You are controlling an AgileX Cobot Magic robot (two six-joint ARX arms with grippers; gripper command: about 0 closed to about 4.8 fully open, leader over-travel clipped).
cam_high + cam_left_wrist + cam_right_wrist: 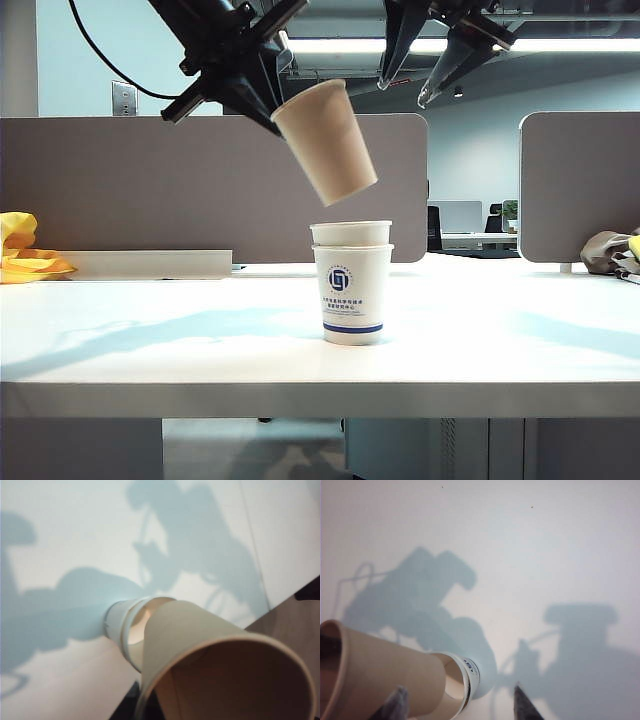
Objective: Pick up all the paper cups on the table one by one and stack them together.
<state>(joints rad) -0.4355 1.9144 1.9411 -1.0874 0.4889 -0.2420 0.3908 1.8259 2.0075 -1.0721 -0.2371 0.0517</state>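
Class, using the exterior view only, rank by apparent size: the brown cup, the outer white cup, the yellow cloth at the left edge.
1. brown cup, held tilted by the left end effector
2. outer white cup, nearly alike, so unsure
3. yellow cloth, partly cut off

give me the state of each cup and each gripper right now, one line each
brown cup: held in the air, tilted, base aimed down above the white cups
white cups: two nested together, upright on the table, mouth open
left gripper: shut on the brown cup's rim, above the stack
right gripper: open, empty, up high beside the left one
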